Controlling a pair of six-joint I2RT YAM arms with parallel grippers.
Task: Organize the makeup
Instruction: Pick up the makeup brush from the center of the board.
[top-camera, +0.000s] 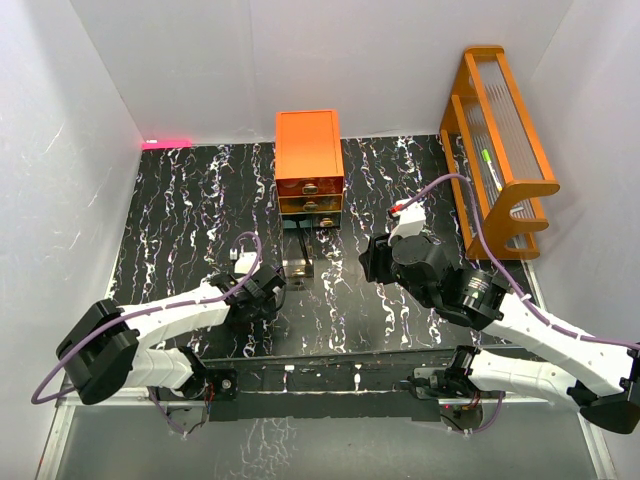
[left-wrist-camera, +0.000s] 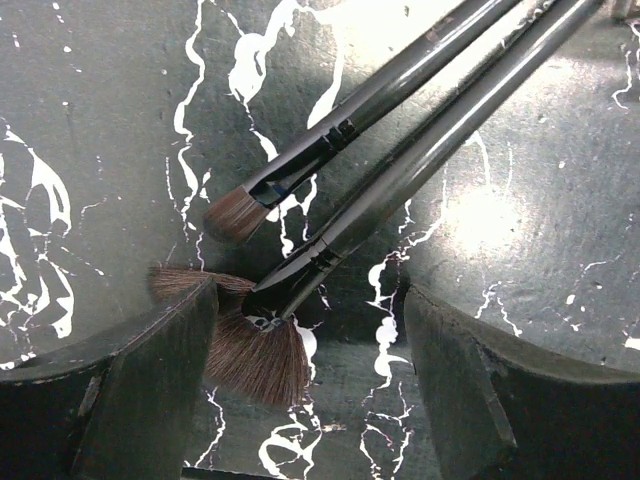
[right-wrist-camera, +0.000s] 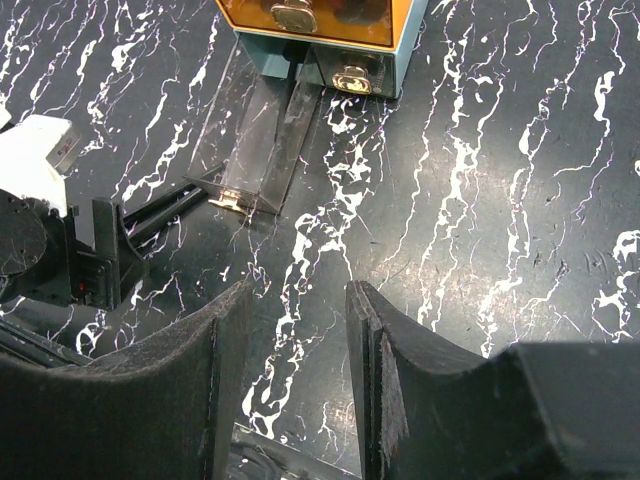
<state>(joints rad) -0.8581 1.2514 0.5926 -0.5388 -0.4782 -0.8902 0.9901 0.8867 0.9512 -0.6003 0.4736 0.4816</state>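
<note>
Black brushes (left-wrist-camera: 430, 158), brown heads lying inside left end effector (left-wrist-camera: 308, 300), jaws apart, ungripped

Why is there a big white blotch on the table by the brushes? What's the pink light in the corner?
Left wrist view: glare off the shiny table makes that white patch, and bright streaks run along the brush handles; the left gripper's fingers sit close to the lens, dark and soft. Top external view: a pink glow marks the table's back left corner; its source is unclear.
</note>
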